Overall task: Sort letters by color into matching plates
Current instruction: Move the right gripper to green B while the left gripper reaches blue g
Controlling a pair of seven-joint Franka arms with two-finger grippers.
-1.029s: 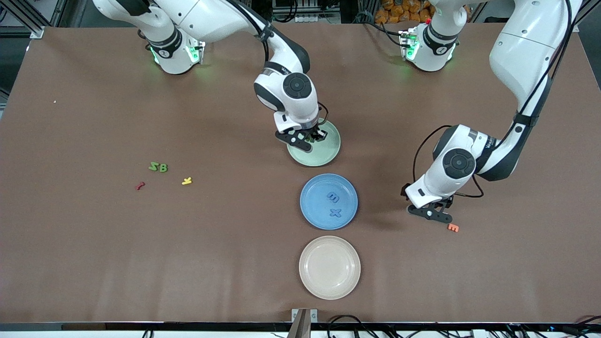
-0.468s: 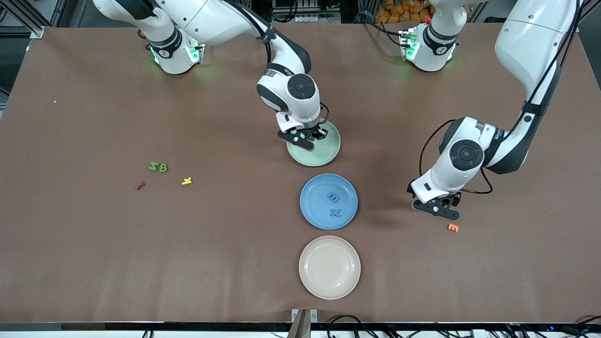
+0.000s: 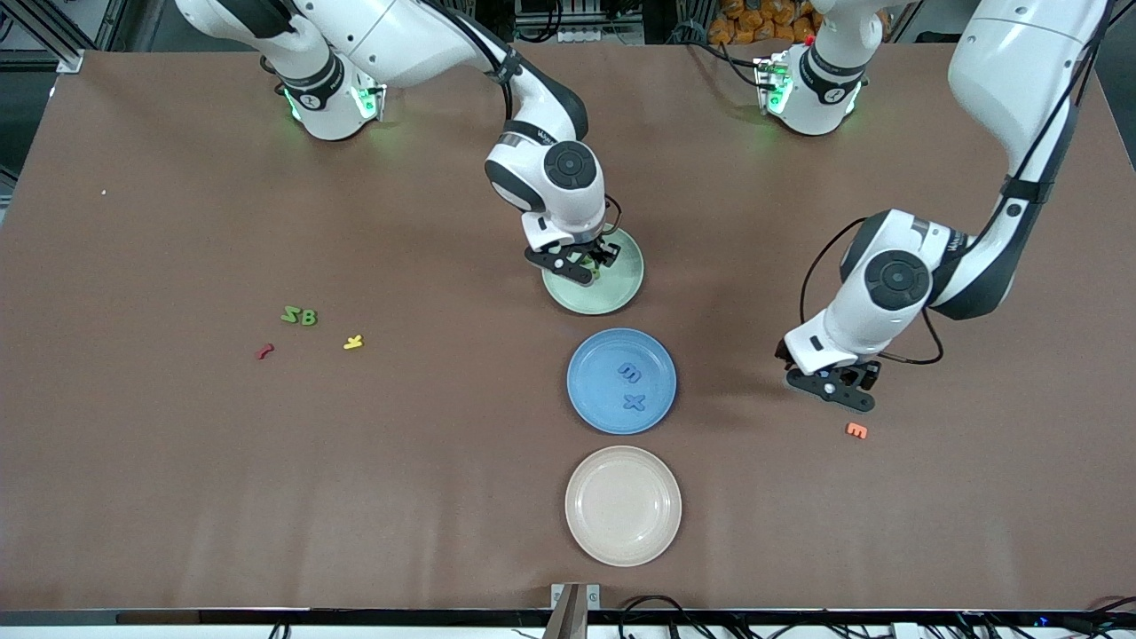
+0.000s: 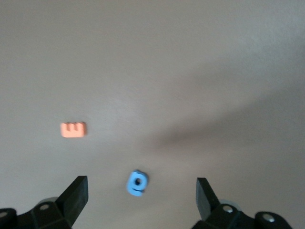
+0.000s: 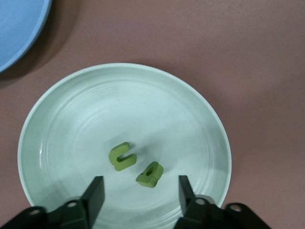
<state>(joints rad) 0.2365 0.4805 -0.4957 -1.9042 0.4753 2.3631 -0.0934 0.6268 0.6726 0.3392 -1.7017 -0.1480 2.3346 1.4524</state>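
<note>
While my right pincer point(image 5: 138, 193) hangs open over the pale green plate point(image 5: 200, 114), two green letters point(image 5: 136, 164) lying beneath, my left pincer point(image 4: 142, 194) gapes empty above a blue letter point(image 4: 137, 182) on the worktop point(image 3: 177, 461).

I see two green letters point(image 5: 136, 165) flat in green plate point(image 5: 200, 109) | two blue letters point(image 3: 631, 388) in blue plate point(image 3: 590, 359) nearer camera | green pair point(image 3: 299, 316), blue letter point(image 4: 137, 182) on table.

Mid-frame, three plates run top to bottom: a pale green round plate point(image 3: 624, 300) holding two dark green foam letters point(image 5: 122, 157) point(image 5: 150, 174), a bright blue round plate point(image 3: 590, 404) holding two blue foam letters point(image 3: 629, 372) point(image 3: 634, 402), then a beige round plate point(image 3: 623, 506).
</note>
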